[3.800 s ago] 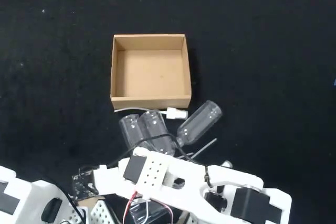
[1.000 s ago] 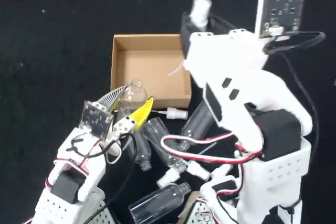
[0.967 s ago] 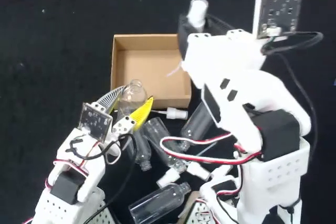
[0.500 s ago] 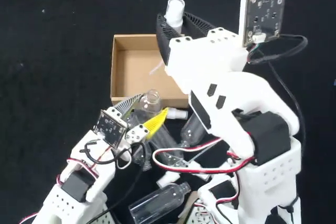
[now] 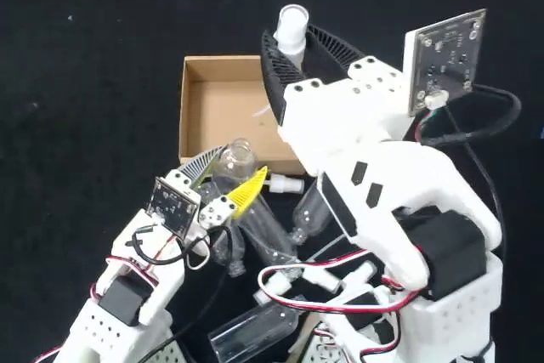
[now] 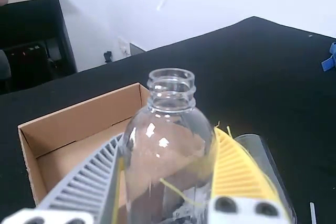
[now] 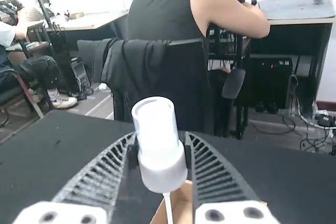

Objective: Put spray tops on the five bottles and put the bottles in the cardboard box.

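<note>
Cardboard box (image 5: 223, 121): set open-topped on the table; a bare cardboard floor is shown where the right arm does not cover it, and no more of its inside can be told.
Left gripper (image 5: 231, 172): placed just outside the box's near wall, its grey and yellow fingers closed partway around a bottle's body, which is clamped between them.
Held bottle (image 6: 168, 145): clear, gripped upright by the left gripper just beside the box's near wall; its threaded neck is open, and only see-through plastic is seen inside.
Right gripper (image 5: 295, 40): held above the box's far right corner, its black ribbed fingers drawn in against a spray top.
Spray top (image 7: 157, 148): white, pinched head-up between the right gripper's fingers; its thin dip tube is hung downward over the box.
Lying bottles (image 5: 262, 227): three clear ones are laid on their sides in a cluster near the box's near wall, one partly hidden by the right arm.
Farthest bottle (image 5: 255, 335): clear, laid on its side well apart from the box, past the cluster.
Loose spray top (image 5: 286, 183): white, laid flat just beside the box's near wall.
Table (image 5: 85, 82): covered in black, with the box borne on it.
</note>
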Motion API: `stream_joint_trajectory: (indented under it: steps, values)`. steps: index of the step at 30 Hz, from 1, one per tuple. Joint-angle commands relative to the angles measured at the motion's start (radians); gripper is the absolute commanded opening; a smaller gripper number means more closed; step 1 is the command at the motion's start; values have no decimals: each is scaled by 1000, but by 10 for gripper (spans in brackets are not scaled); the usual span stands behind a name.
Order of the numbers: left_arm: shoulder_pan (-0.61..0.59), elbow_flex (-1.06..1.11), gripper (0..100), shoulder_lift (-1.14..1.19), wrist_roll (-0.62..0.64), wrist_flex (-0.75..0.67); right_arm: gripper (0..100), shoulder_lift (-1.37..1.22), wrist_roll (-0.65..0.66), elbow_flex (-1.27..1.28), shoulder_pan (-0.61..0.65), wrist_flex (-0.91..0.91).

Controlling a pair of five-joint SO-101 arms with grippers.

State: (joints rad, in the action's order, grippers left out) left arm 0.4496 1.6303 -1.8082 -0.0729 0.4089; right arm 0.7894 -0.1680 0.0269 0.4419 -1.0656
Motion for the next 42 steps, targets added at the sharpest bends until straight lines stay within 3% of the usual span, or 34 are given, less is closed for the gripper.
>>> stream_joint_trajectory:
  steps: [1,4,29,42]
  values:
    - [-8,-7,68,0,3,-23,57,18,17,10,77,-6]
    - [-12,-7,69,0,2,-23,57,18,23,24,129,-6]
    - [-18,-7,69,0,2,-23,57,2,64,47,164,-57]
    - [-18,-5,69,0,2,-23,65,-4,74,268,166,-28]
